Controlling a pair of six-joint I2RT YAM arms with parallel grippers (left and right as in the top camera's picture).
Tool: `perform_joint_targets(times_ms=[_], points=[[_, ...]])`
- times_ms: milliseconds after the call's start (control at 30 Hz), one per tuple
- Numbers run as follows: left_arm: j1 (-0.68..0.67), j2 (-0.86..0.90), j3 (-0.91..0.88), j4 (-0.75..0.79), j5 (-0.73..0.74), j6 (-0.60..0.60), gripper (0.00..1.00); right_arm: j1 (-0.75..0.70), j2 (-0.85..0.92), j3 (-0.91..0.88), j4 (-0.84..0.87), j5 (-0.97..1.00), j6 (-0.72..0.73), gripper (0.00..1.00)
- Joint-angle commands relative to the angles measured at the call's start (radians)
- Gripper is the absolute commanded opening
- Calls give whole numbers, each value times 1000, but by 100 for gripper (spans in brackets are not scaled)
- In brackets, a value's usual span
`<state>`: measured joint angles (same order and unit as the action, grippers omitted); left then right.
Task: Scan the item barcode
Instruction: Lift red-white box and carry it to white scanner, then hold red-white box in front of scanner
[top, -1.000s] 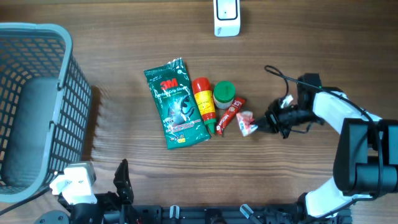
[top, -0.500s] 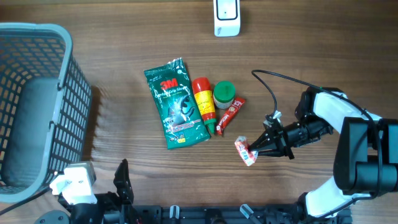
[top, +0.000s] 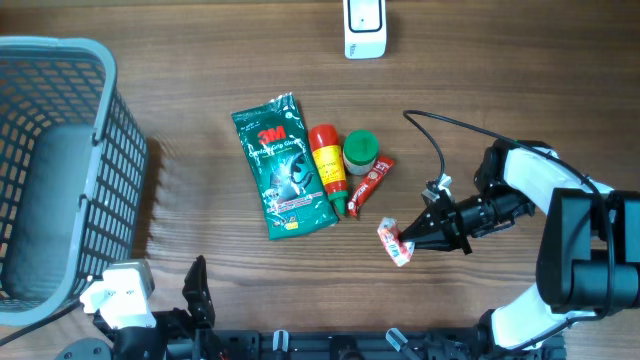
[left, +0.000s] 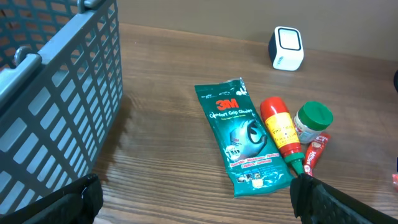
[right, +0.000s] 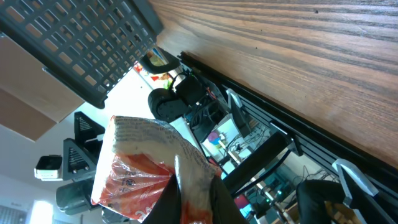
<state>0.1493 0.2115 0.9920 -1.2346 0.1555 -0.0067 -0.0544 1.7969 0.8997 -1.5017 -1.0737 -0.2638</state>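
Already gripped: my right gripper (top: 411, 240) clamps the red-and-white sachet (top: 394, 243) low, right of centre, well apart from the white scanner (top: 365, 28) at top centre. Barcode not yet scanned; my left gripper (left: 194, 184) gapes empty.

A: Quick, right arm pose?
B: White right arm (top: 545, 190) enters at 4 o'clock in the overhead view. Forearm is low over the bench and the wrist points toward 9 o'clock.
A: Its tool?
B: The right end effector (top: 408, 238) is pinched tight on a red-and-white sachet (top: 394, 243), fingers nearly together.
A: Left side?
B: The left arm (top: 125, 300) sits at 7 o'clock, mostly cut off by the frame edge. The left end effector (left: 194, 186) is spread wide. Dark fingertips (left: 84, 196) show at 8 and 4 o'clock in its wrist view.
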Motion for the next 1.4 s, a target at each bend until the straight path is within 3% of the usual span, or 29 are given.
perform_joint_targets(times_ms=[0,133,300,433,600,667,733,833,967,1200,1367], points=[[5,-8,1,3,12,-13,100,-2,-50,3,-42,-3,-24,4],[5,-8,1,3,12,-13,100,-2,-252,3,-89,47,26,5],[5,-8,1,3,12,-13,100,-2,-618,1,43,266,428,5],[5,-8,1,3,12,-13,100,-2,-884,1,362,481,666,5],[5,-8,1,3,12,-13,100,-2,-991,1,818,531,660,5],[5,-8,1,3,12,-13,100,-2,-958,1,938,535,660,5],[5,-8,1,3,12,-13,100,22,-808,1,1193,535,658,4],[5,-8,1,3,12,-13,100,73,-635,2,1411,545,658,5],[5,-8,1,3,12,-13,100,181,-348,20,1701,762,646,5],[5,-8,1,3,12,-13,100,312,0,139,2057,1110,453,5],[5,-8,1,3,12,-13,100,325,216,327,2116,1233,333,5]])
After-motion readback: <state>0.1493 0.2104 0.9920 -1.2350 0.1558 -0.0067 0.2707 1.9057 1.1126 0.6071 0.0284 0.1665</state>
